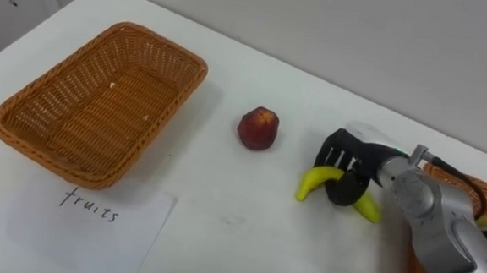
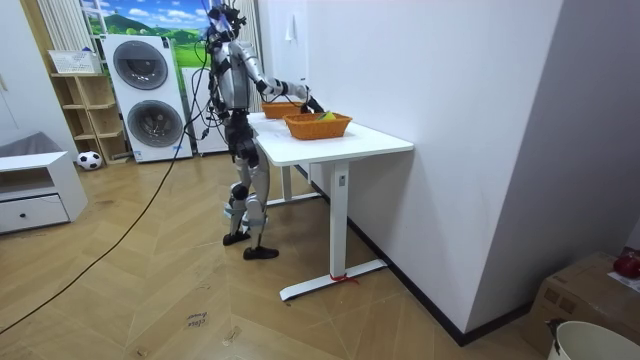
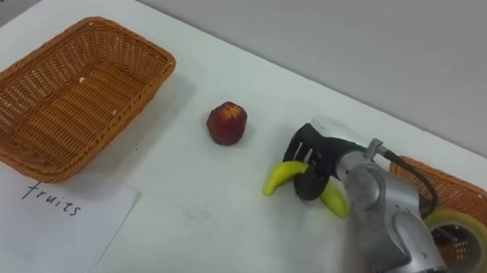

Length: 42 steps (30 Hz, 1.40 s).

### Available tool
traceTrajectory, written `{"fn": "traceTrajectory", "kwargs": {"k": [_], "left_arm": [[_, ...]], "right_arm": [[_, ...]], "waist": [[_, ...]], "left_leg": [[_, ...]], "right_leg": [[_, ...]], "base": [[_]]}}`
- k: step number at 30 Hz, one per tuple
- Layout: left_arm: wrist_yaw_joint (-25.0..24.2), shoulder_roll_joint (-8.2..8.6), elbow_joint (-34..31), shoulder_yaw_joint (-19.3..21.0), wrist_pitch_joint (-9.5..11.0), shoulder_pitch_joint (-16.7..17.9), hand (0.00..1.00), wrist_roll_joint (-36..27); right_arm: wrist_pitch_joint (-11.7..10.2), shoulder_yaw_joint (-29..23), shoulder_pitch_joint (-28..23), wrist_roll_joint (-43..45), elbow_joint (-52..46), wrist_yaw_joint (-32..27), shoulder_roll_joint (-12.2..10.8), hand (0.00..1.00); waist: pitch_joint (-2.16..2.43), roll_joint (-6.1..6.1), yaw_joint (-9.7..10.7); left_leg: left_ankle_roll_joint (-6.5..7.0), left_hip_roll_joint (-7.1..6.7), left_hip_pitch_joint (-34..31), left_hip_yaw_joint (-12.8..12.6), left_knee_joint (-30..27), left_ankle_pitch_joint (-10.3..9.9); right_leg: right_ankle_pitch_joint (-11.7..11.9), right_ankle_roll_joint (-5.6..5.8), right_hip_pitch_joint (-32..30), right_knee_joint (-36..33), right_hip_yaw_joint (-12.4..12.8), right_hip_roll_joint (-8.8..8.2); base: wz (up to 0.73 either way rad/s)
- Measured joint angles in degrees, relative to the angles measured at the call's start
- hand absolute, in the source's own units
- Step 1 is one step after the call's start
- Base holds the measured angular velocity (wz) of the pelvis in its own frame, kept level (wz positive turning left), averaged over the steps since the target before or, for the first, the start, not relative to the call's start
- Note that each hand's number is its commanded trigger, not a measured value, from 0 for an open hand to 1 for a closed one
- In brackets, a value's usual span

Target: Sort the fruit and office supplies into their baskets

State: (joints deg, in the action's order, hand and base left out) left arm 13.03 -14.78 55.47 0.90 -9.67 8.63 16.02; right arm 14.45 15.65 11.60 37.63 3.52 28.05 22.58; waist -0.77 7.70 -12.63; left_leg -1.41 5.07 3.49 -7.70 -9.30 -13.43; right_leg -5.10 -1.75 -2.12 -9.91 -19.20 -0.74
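Right hand (image 1: pixel 348 156), at lower right of the frame, is curled round the banana (image 1: pixel 315 183) on the table (image 1: pixel 246 226), presumably so it can be carried past the apple (image 1: pixel 259 127) to the wicker basket (image 1: pixel 24 127) at upper left.

One word can be read: "fruits", handwritten in dark pen on a white paper sheet (image 1: pixel 136 231) at the lower left, just below the wicker basket (image 1: pixel 47 155).

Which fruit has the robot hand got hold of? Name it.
The yellow banana: the right robot hand is curled over its middle. The red fruit lies apart, untouched, to its left.
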Motion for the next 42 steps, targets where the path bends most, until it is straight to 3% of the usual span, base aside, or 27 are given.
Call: {"fn": "traceTrajectory", "kwargs": {"k": [5, 18, 28, 33, 42], "left_arm": [[0.0, 1.11, -0.1, 3.5, -0.1, 1.1, 0.0, 2.3], [-1.0, 2.26, -1.1, 6.1, 0.3, 4.8, 0.0, 2.5], [-2.1, 2.74, -1.8, 8.0, 0.0, 5.9, 0.0, 4.5], [-2.5, 3.03, -5.7, 8.0, -0.3, 7.4, 0.0, 4.8], [-2.4, 3.11, -6.1, 7.8, -0.6, 8.0, 0.0, 6.0]], "right_arm": [[-0.6, -3.4, -0.1, -2.5, -5.0, 0.1, -0.2, 1.0], [-2.6, -12.3, 1.1, -10.6, -13.1, -6.4, -0.2, 1.0], [-2.5, -12.3, 4.1, -8.9, -13.3, -8.7, -0.2, 1.0], [-2.4, -12.3, 5.5, -8.8, -13.3, -9.2, -0.2, 1.0], [-2.4, -11.8, 10.4, -16.9, -13.3, -11.3, 0.1, 1.0]], "waist": [[0.18, -0.63, -0.1], [0.46, -0.97, 1.6], [0.38, -1.15, 0.9], [0.36, -1.32, 0.1], [0.5, -1.46, -1.1]], "left_leg": [[0.03, -0.04, 0.0, 0.1, -0.2, 0.0], [0.44, -0.8, 1.3, 1.7, -0.2, 0.3], [0.5, -0.98, 1.7, 3.1, -0.1, 0.3], [0.51, -0.92, 1.5, 3.3, -0.1, 0.3], [0.52, -0.97, 1.1, 4.9, -0.3, 0.4]], "right_leg": [[0.0, 0.0, 0.0, 0.2, 0.1, 0.0], [-0.5, 0.64, 2.4, 0.2, -0.9, -1.0], [-0.8, 0.89, 3.3, 0.2, -1.2, -1.1], [-0.9, 1.04, 3.1, 0.2, -1.2, -1.06], [-1.0, 1.25, 3.5, 0.2, -2.2, -1.21]], "base": [[0.0], [0.09], [0.05], [0.04], [0.1]]}}
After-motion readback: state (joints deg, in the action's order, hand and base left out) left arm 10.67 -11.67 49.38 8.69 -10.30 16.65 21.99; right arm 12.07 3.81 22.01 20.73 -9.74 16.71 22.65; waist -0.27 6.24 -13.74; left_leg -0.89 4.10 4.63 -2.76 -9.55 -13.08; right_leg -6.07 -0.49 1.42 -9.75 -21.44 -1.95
